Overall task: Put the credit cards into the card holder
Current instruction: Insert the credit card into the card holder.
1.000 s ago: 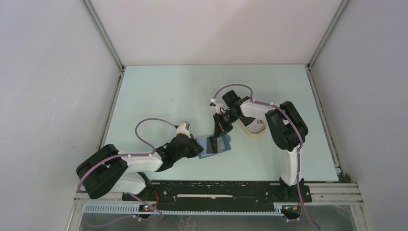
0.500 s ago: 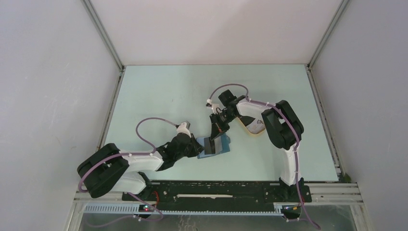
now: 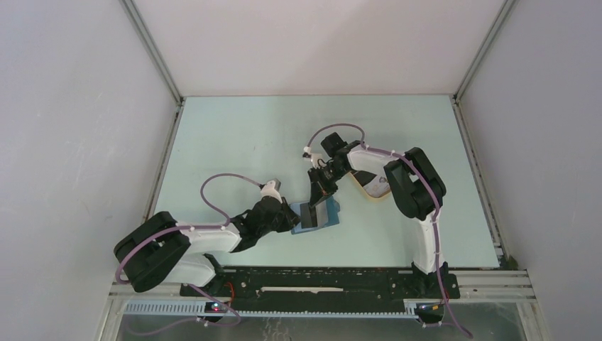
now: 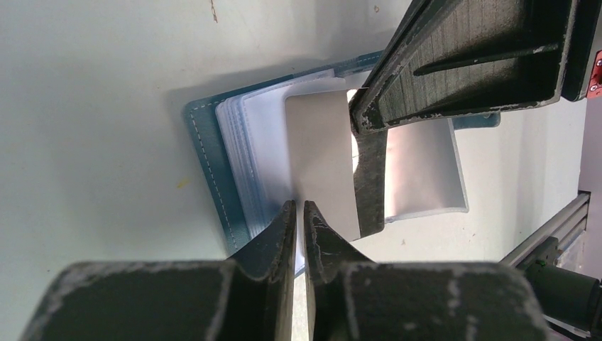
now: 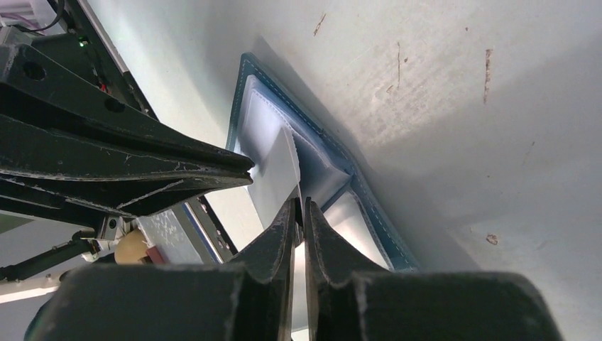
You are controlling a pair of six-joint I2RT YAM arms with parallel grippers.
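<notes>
Low in the middle of the overhead view, the card holder [image 3: 317,214] lies open on the table [image 3: 241,142], and both arms meet over it. The left gripper [image 4: 299,213] comes in from the lower left. It is pinched onto the near edge of the holder's pale inner leaves, I'd guess to pin the wallet down and keep a pocket mouth open. The right gripper [image 5: 299,207] reaches down from the upper right with a whitish card [image 4: 319,160] at its tips. The card lies across the inner pockets, its lower end just beside the left gripper's tips. The right jaws stand a hair apart about the card's edge, and I cannot tell whether they grip it or have let go. How deep the card sits in a pocket is hidden too.
</notes>
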